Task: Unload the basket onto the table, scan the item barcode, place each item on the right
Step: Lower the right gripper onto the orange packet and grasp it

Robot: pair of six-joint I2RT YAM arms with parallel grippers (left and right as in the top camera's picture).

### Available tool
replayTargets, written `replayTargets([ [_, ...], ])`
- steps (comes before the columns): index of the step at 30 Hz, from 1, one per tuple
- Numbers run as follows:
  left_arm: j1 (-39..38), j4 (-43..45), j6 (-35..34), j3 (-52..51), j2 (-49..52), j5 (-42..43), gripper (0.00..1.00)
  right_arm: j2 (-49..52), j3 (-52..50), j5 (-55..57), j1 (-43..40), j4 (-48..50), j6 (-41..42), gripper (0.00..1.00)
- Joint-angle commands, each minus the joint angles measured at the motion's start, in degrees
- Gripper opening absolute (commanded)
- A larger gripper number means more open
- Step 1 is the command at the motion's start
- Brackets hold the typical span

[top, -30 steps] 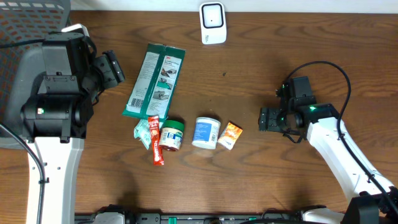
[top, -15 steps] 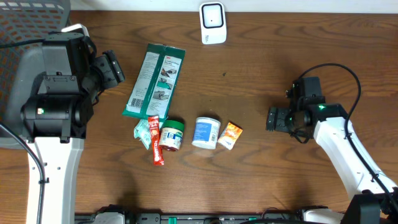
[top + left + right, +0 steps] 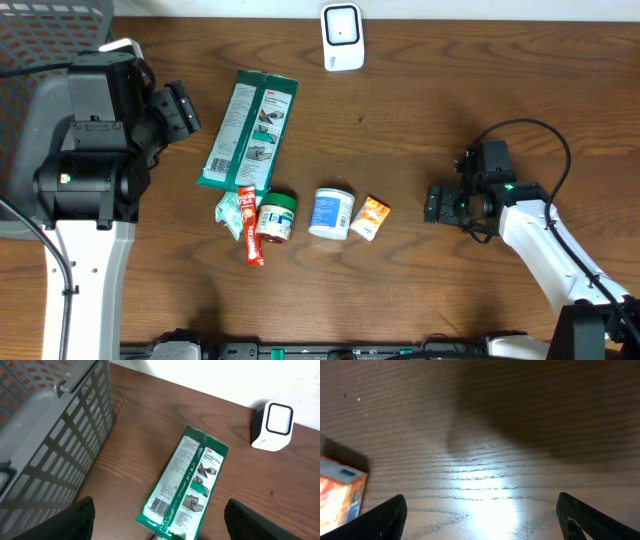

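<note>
Along the near side of the worktop (image 3: pixel 450 90) a red tube (image 3: pixel 249 225), a green-lidded jar (image 3: pixel 276 218), a white tub (image 3: pixel 331 212) and a small orange box (image 3: pixel 371 217) lie in a row. Right of the box and apart from it, the right pincer (image 3: pixel 430 204) hangs spread and empty. Farther back, the left pincer (image 3: pixel 192 110), likewise spread and empty, sits left of a long green packet (image 3: pixel 249 130) lying barcode up. At the far edge stands the white barcode scanner (image 3: pixel 343 37).

The packet (image 3: pixel 248 128) lies before the scanner (image 3: pixel 343 37), with the tub (image 3: pixel 331 212) and box (image 3: pixel 371 217) nearer still.
</note>
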Motion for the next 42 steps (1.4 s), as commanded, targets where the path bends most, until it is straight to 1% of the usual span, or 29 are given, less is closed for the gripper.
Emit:
replayTargets([
  [1, 0.2, 0.1, 0.7, 0.9, -0.3, -0.5, 0.8, -0.1, -0.5, -7.5, 1.2, 1.6, -0.3, 0.89],
  [3, 0.2, 0.1, 0.8, 0.9, -0.3, -0.5, 0.8, 0.0, -0.5, -11.9, 2.5, 3.7, 2.4, 0.84],
  [5, 0.2, 0.1, 0.7, 0.9, -0.3, -0.5, 0.8, 0.0, -0.5, -12.0, 5.2, 5.6, 6.8, 0.81],
  [6, 0.2, 0.1, 0.7, 0.9, -0.3, -0.5, 0.81, 0.0, -0.5, -11.3, 6.4, 6.0, 7.7, 0.81],
  [9, 0.2, 0.1, 0.7, 0.9, -0.3, -0.5, 0.8, 0.7, -0.5, -4.1, 12.9, 7.3, 12.3, 0.8],
  [13, 0.2, 0.1, 0.7, 0.9, -0.3, -0.5, 0.8, 1.0, -0.5, 2.4, 18.0, 7.7, 17.1, 0.81],
  [16, 0.2, 0.1, 0.7, 0.9, -0.3, -0.5, 0.8, 1.7, -0.5, 5.0, 20.9, 9.1, 20.1, 0.81],
  [18, 0.2, 0.1, 0.8, 0.9, -0.3, -0.5, 0.8, 2.3, -0.5, 5.3, 22.1, 9.5, 21.9, 0.78],
  [22, 0.2, 0.1, 0.8, 0.9, -0.3, -0.5, 0.8, 4.3, -0.5, 5.3, 23.5, 10.2, 26.0, 0.76],
  [25, 0.2, 0.1, 0.8, 0.9, -0.3, -0.5, 0.8, 5.5, -0.5, 3.9, 23.8, 10.1, 28.6, 0.72],
  [28, 0.2, 0.1, 0.8, 0.9, -0.3, -0.5, 0.8, 5.7, -0.5, 1.7, 23.8, 10.5, 29.6, 0.69],
  [33, 0.2, 0.1, 0.7, 0.9, -0.3, -0.5, 0.8, 5.7, -0.5, 1.2, 23.6, 11.2, 32.0, 0.59],
  [38, 0.2, 0.1, 0.7, 0.9, -0.3, -0.5, 0.8, 5.7, -0.5, -0.5, 22.2, 12.3, 31.7, 0.58],
  [42, 0.2, 0.1, 0.7, 0.9, -0.3, -0.5, 0.8, 5.7, -0.5, -1.1, 21.0, 11.8, 25.8, 0.59],
])
